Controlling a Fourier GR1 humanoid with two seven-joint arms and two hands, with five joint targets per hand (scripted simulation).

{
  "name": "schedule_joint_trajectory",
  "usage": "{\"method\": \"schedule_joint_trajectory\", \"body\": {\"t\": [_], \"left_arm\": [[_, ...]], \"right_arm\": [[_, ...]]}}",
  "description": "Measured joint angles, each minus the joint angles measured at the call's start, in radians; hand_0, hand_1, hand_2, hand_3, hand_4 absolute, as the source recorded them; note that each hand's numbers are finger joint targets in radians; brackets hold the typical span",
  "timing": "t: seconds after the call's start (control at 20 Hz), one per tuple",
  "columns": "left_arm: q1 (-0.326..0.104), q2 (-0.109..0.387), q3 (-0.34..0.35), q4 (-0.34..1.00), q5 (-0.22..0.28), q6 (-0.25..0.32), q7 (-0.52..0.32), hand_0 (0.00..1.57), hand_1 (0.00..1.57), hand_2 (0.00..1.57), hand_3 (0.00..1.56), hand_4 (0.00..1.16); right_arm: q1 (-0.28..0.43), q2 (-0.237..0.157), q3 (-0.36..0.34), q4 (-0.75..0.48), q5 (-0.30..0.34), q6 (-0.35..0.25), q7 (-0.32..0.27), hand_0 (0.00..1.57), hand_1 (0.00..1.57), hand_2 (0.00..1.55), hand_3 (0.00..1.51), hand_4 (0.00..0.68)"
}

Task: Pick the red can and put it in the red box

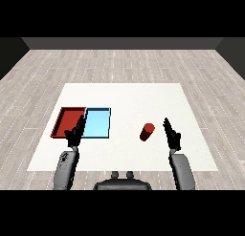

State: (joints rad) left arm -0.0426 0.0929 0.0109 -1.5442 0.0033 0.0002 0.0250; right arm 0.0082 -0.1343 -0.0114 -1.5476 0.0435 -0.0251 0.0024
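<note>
Grasping is not yet beginning: right hand point(172, 134), fingers straight, is hovering at three o'clock of red can point(147, 132), red tray point(61, 120) waiting.

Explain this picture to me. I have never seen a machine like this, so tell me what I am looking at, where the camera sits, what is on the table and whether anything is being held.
This is one view from the robot's head, looking down and forward across a white table. The two grey forearms coming in from the lower corners are its own arms, each ending in a black hand. The left hand hovers by the trays; the right hand is raised beside a red can. On the table lie a red tray and a light blue tray, side by side. Neither hand holds anything: the fingers look straight.
</note>
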Motion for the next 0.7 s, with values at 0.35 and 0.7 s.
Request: {"method": "schedule_joint_trajectory", "body": {"t": [0.35, 0.7], "left_arm": [[-0.008, -0.008, 0.004, -0.024, 0.008, -0.019, -0.084, 0.00, 0.00, 0.00, 0.00, 0.00], [0.024, -0.036, 0.028, -0.087, 0.048, -0.051, -0.357, 0.00, 0.00, 0.00, 0.00, 0.00]], "right_arm": [[0.081, -0.111, -0.151, -0.055, -0.187, 0.188, -0.096, 0.00, 0.00, 0.00, 0.00, 0.000], [0.141, -0.159, -0.255, -0.051, -0.339, 0.389, -0.330, 0.00, 0.00, 0.00, 0.00, 0.000]]}}
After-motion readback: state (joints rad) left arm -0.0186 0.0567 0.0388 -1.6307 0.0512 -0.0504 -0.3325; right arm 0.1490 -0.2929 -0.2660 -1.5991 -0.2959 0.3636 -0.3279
